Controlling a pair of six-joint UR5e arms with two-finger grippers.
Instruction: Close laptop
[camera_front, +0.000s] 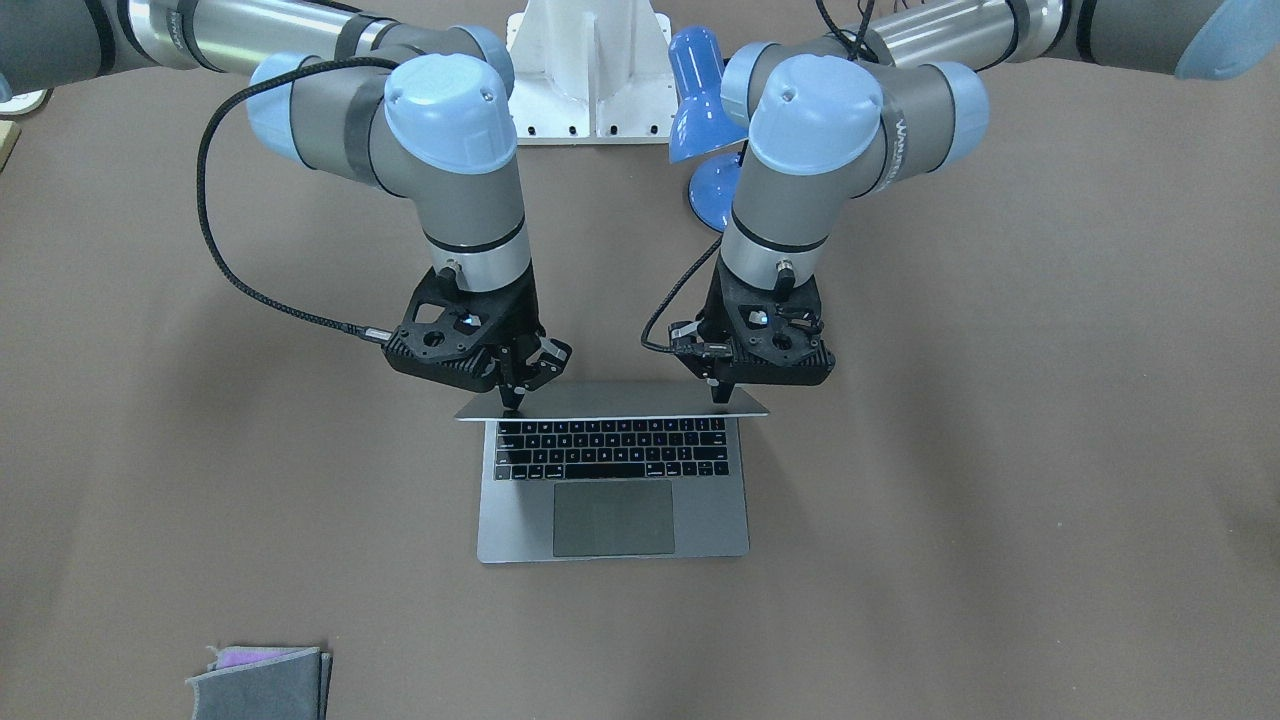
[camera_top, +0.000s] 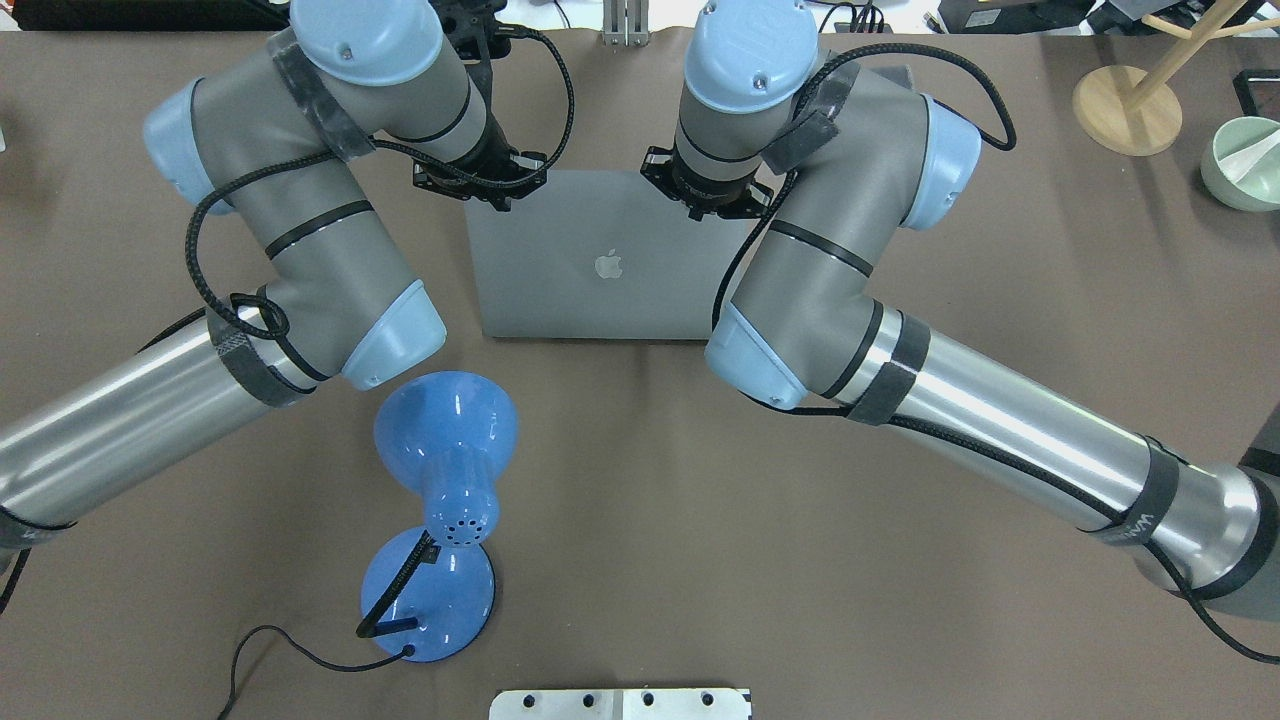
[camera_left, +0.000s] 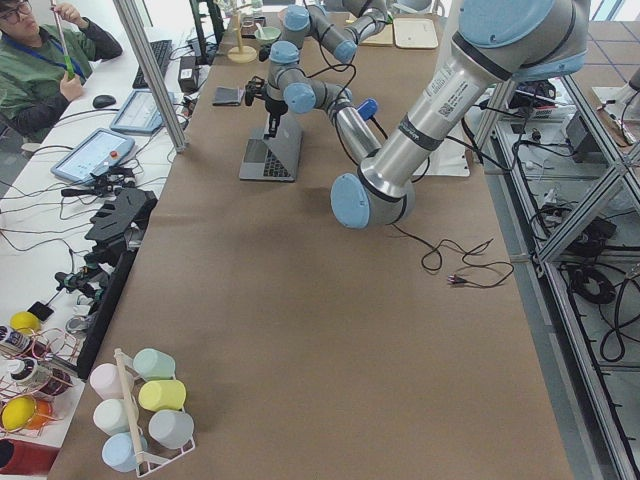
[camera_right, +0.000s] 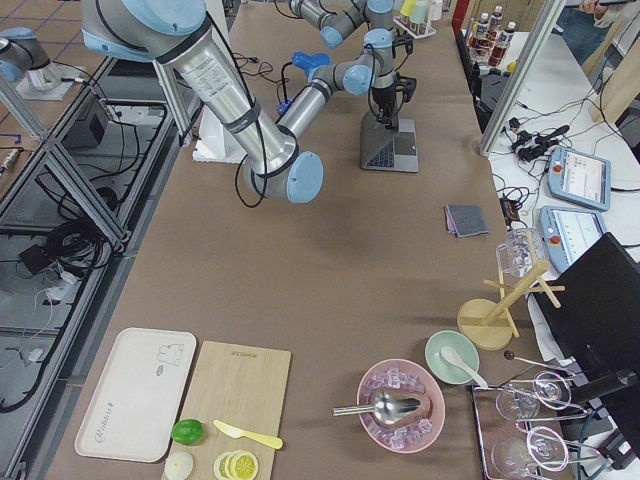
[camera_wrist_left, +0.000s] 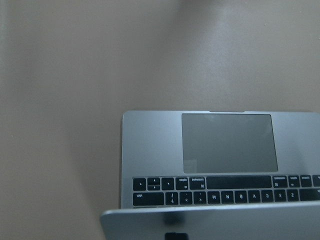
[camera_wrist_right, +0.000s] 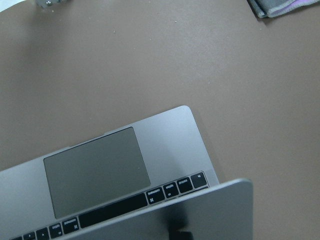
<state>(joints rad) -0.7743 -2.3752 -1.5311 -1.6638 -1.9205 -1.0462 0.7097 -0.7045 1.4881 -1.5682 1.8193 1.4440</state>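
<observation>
The laptop (camera_front: 612, 515) lies open in the middle of the table, its keyboard and trackpad facing away from me. Its lid (camera_top: 600, 255), with the apple logo, leans forward over the top key rows. My left gripper (camera_front: 720, 398) is shut, its tip pressed on the lid's top edge near one corner. My right gripper (camera_front: 512, 402) is shut too, its tip on the same edge near the other corner. The left wrist view (camera_wrist_left: 150, 150) and the right wrist view (camera_wrist_right: 165, 135) show the palm rest below the lid's edge.
A blue desk lamp (camera_top: 445, 470) lies near my base behind the laptop, its cord trailing. A folded grey cloth (camera_front: 260, 680) sits at the far table edge. A wooden stand (camera_top: 1125, 105) and a green bowl (camera_top: 1245, 160) are at the far right.
</observation>
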